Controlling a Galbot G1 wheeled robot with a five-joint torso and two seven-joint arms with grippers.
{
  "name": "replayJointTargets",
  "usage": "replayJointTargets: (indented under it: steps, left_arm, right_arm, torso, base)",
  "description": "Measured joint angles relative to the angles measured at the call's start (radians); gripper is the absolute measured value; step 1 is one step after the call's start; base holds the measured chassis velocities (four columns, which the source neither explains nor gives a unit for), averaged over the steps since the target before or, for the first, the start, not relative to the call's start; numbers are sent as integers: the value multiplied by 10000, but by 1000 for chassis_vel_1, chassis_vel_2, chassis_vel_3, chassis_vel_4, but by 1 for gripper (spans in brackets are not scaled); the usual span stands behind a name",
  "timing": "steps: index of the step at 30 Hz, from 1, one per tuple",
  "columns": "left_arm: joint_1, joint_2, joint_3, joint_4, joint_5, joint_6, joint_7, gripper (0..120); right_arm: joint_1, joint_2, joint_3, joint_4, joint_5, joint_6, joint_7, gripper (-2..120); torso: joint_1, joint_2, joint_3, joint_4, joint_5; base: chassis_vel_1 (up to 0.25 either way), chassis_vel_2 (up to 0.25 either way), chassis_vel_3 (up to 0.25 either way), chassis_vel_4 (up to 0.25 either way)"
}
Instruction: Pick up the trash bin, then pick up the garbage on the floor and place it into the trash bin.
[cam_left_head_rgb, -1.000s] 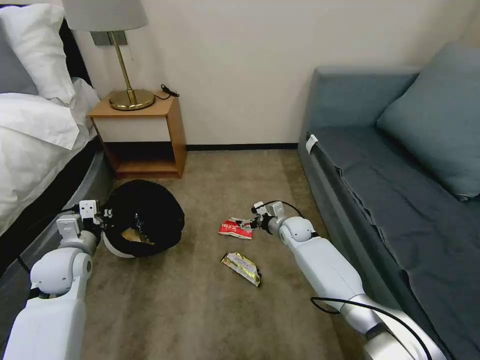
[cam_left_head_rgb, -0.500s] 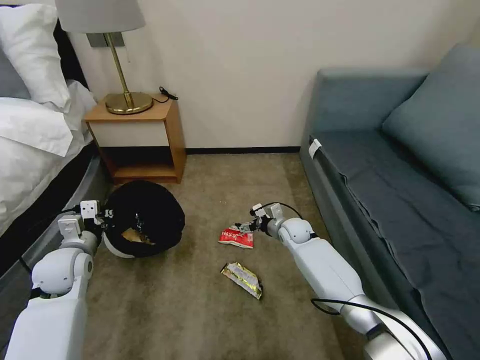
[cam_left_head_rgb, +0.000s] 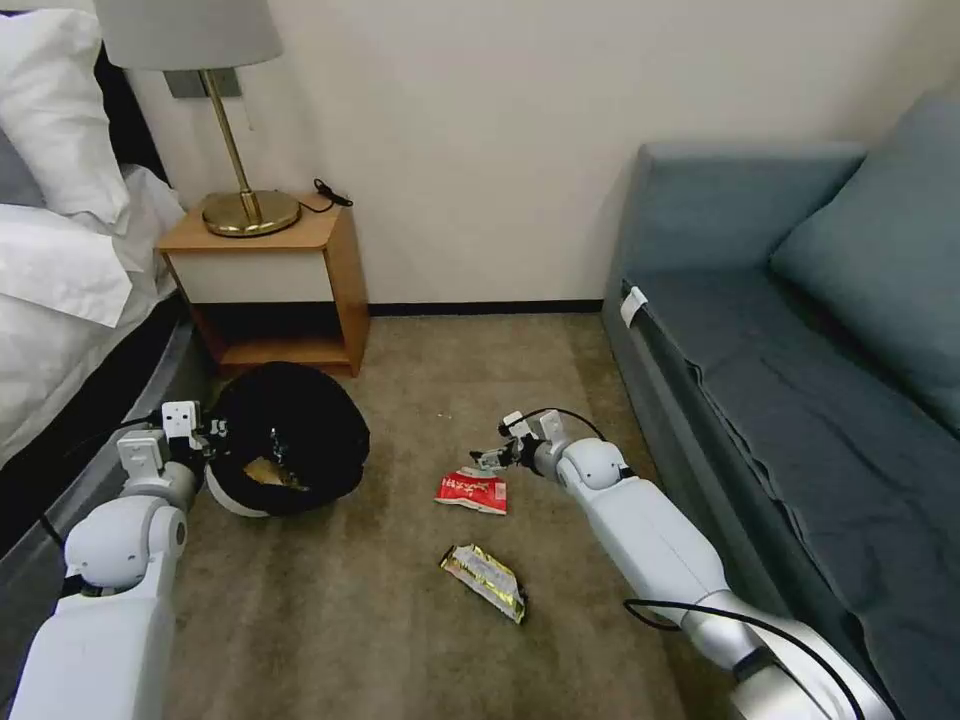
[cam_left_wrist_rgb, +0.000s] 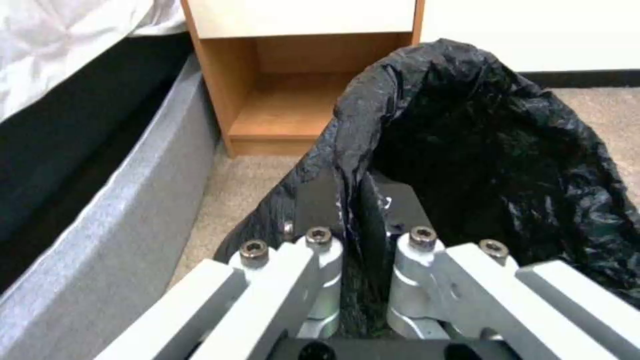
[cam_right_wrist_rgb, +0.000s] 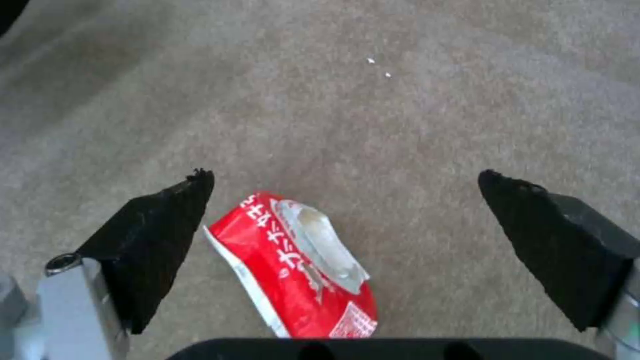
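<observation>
Carpet, red-white snack packet (cam_right_wrist_rgb: 303, 270) flat, long axis between spread fingers (cam_right_wrist_rgb: 160, 235).

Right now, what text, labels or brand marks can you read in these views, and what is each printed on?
Red packet: white Japanese-style characters run along its edge, too distorted to quote; a small white label near one corner is too blurred to read.
Yellow wrapper: print visible, too small to read.
White tag on the sofa: no readable text.
Bin, nightstand, lamp: no text visible.
</observation>
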Motion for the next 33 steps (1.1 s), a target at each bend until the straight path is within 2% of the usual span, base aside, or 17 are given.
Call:
replayJointTargets:
  steps: [11,15,20,23,28,31,33]
  left_arm:
    - [-12,121,-26,-11,-40,0,27,4]
    - [79,149,-101,-32,-92,-42,46,4]
    - [207,108,-161,-29,-93,-151,77,4]
    - [249,60,-171,-29,-91,-172,94,4]
    - [269,6,-182,-35,-89,-199,99,4]
    - [266,-33,-178,-36,-85,-203,100,4]
    - [251,-103,-133,-24,-45,-215,100,4]
  right_arm:
    - [72,-734,-1713,644,77,-316,-630,100]
    - [-18,-1398,-2736,1663,733,-619,-604,100]
    - [-257,-2120,-3387,2916,1325,-1169,-532,100]
    - [-385,-2302,-3516,3250,1394,-1251,-507,100]
    - [-620,-2429,-3613,3397,1426,-1283,-455,100]
    - [-762,-2285,-3564,3225,1318,-1270,-462,100]
    - [-912,-1912,-3453,2676,905,-1126,-483,100]
  torso:
    - [0,0,0,0,0]
    - [0,-1,0,1,1]
    - [0,0,0,0,1]
    - [0,0,0,-1,0]
    - [0,0,0,0,0]
    - [0,0,-1,-2,-1]
    - [0,0,0,0,3]
  base:
    - [-29,28,29,-28]
    - [0,0,0,0]
    - [0,0,0,0]
    - [0,0,0,0]
    - [0,0,0,0]
    - [0,0,0,0]
    - [0,0,0,0]
